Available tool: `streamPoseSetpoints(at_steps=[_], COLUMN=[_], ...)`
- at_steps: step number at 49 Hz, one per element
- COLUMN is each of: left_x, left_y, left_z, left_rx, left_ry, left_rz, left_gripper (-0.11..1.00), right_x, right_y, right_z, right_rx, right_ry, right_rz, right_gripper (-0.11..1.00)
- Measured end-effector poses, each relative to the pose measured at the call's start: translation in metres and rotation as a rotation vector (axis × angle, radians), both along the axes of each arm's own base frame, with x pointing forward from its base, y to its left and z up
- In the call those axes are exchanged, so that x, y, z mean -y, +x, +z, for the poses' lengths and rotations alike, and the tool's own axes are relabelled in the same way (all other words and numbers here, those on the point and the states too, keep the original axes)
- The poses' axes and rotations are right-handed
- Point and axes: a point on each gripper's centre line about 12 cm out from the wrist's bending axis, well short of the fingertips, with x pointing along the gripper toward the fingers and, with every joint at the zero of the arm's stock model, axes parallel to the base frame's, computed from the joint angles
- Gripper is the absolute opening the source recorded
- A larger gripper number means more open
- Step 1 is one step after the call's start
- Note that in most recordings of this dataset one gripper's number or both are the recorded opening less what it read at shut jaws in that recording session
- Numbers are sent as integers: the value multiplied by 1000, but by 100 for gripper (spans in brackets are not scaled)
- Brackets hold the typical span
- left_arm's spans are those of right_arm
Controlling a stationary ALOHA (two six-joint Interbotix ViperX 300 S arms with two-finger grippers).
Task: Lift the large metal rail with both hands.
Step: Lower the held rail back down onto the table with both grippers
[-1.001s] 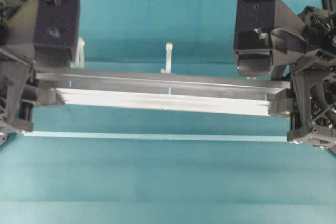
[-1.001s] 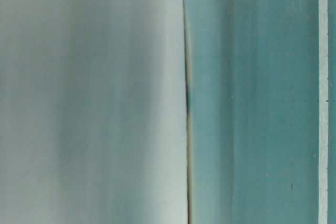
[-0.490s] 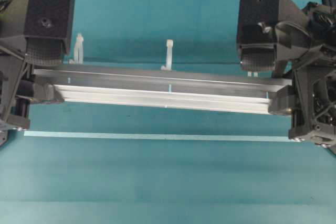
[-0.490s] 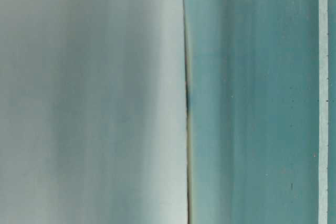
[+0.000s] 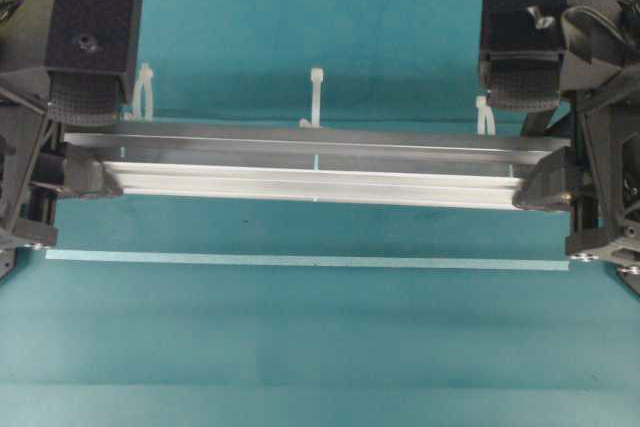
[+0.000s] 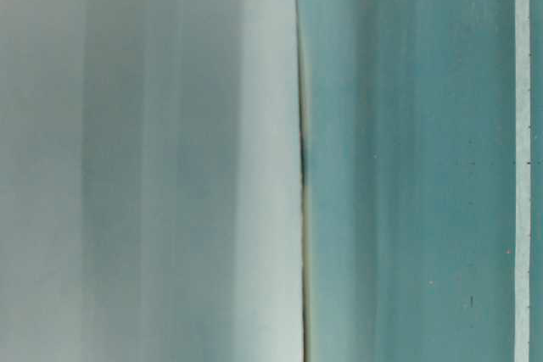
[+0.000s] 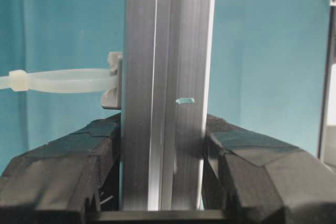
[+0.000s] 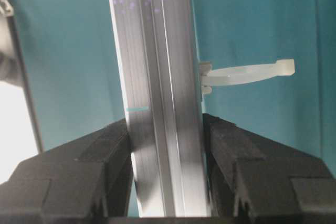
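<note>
From overhead, the large metal rail [image 5: 315, 169] hangs crosswise over the teal table [image 5: 320, 347], with the left gripper [image 5: 80, 175] clamped on its left end and the right gripper [image 5: 545, 185] on its right end. A second ago the right end sat lower in this view and the rail slanted; now it lies close to level, and the third white peg [image 5: 484, 114], hidden behind the right arm before, shows beside the other two. The thin pale-teal strip [image 5: 300, 261] lies flat nearer the front edge, unmoved. The table-level view gives only a blurred grey mass beside teal, much as before, so it tells me nothing sure. In the left wrist view both black fingers [image 7: 89, 156] press the rail's [image 7: 165, 93] sides, a peg [image 7: 63, 81] jutting left. The right wrist view shows the same squeeze on the rail [image 8: 157, 103]. I'd say the lift is well under way, the right side catching up.
</note>
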Motion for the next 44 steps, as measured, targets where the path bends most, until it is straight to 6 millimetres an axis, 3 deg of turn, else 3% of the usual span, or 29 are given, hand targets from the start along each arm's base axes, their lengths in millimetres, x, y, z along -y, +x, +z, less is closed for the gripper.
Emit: streamPoseSetpoints(at_steps=[8, 14, 22, 33, 44], left_x=[0, 0, -4, -6, -15], left_y=[0, 3, 12, 15, 12], left_z=[-1, -23, -71, -125, -181], left_rx=[-2, -58, -128, -174, -196], left_ry=[0, 4, 13, 16, 16], left_rz=[0, 3, 14, 18, 43], left_gripper=[37, 37, 37, 37, 37], right_x=[0, 1, 1, 5, 19], right_y=[0, 3, 13, 21, 20], right_z=[-1, -18, -67, -148, -194], right_rx=[-5, -53, -150, -206, -183], right_ry=[0, -10, -33, -49, -65], right_rz=[0, 6, 43, 72, 40], right_gripper=[42, 42, 42, 42, 42])
